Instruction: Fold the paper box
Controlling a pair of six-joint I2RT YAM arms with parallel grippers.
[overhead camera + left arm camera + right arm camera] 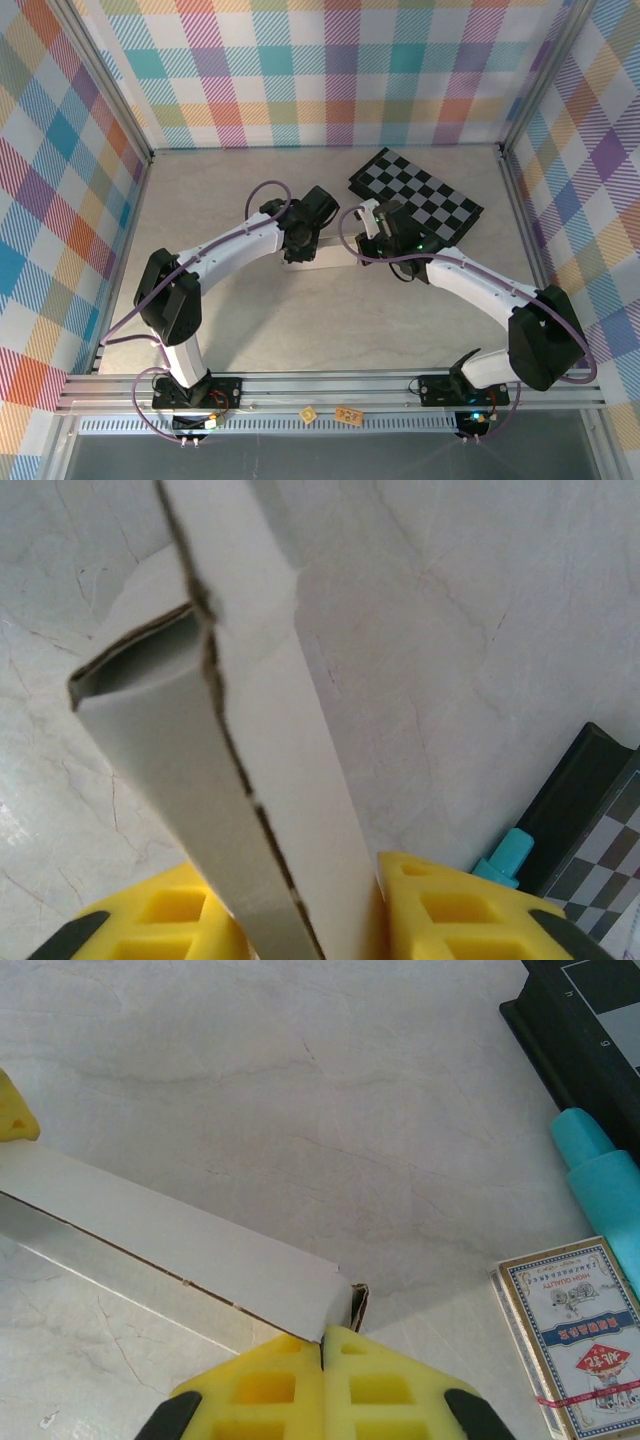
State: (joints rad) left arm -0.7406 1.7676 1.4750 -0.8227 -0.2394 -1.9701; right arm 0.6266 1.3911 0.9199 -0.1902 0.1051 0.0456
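Beside the checkered board (420,195), the paper box (318,262) stretched away from it, long axis bridging both arms: left claw (305,875) clamped one end, right claw (322,1338) pinched shut on the board-side end.

There are one paper box (190,1250), one checkered board (420,195), one card packet (572,1332) and one turquoise marker (603,1182).

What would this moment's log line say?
paper box: partly folded, held at both ends | left hand: shut on it | right hand: shut on its corner
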